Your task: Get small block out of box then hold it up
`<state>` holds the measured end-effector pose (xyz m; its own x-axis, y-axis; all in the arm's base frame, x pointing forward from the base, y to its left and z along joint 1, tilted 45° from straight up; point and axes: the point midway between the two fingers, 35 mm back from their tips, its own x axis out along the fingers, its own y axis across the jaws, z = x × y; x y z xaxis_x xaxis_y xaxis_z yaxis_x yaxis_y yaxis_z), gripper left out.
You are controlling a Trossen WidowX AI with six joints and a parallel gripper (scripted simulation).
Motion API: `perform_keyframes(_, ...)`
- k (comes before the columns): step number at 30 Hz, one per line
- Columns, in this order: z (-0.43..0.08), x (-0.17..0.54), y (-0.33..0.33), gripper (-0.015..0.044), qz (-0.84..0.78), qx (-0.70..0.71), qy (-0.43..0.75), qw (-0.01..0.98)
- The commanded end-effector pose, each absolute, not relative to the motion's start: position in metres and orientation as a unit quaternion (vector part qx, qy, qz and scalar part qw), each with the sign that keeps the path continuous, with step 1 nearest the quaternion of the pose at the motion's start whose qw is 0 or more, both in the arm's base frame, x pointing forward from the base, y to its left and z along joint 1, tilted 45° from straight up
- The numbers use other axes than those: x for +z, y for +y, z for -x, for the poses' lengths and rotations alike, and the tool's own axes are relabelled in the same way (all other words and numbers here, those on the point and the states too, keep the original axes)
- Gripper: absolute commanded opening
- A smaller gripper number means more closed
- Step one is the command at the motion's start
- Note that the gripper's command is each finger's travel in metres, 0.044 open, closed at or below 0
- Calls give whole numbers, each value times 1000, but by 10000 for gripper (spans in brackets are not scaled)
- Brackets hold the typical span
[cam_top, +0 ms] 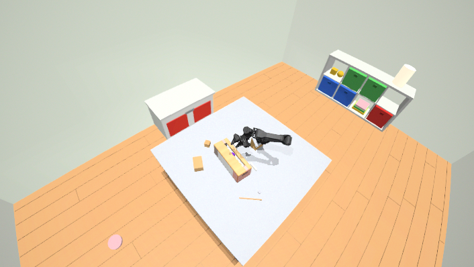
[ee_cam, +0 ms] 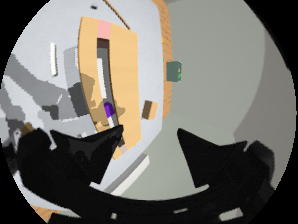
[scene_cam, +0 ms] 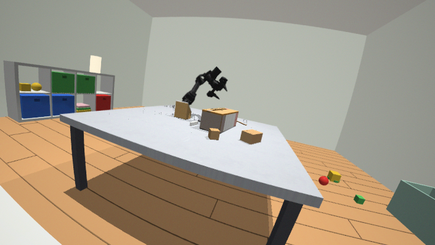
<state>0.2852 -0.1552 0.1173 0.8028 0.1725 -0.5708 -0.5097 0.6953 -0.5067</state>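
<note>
The wooden-topped box point(cam_top: 231, 162) point(scene_cam: 220, 111) point(ee_cam: 125, 75) stands on the table, with a long slot along its top. The small purple block point(cam_top: 233, 154) point(ee_cam: 109, 110) shows through that slot, inside the box. It is nearer the slot's upper-left end in the top view, the lower end in the wrist view. The clear front and most of the shelf are hard to make out. My gripper point(cam_top: 235, 145) point(scene_cam: 223, 95) point(ee_cam: 150, 129) is open and empty. It hangs above the table, higher than the box, near the box end closer to the block.
A small wooden cube point(cam_top: 207, 143) point(scene_cam: 214, 134) and a larger wooden block point(cam_top: 198, 164) point(scene_cam: 251, 136) lie beyond the box from the arm. A tall wooden piece point(scene_cam: 182, 109) stands by the arm's base. A thin stick point(cam_top: 250, 198) and a tiny ball point(cam_top: 259, 192) lie past the box's other end.
</note>
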Motion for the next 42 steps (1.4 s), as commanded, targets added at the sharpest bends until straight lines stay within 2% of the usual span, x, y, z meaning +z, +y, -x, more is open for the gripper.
perform_keyframes(1,-290,90,-100,400,369,463,390,705)
perform_keyframes(8,-265,94,-78,400,336,554,419,636)
perform_keyframes(42,-270,77,-62,400,337,553,419,636)
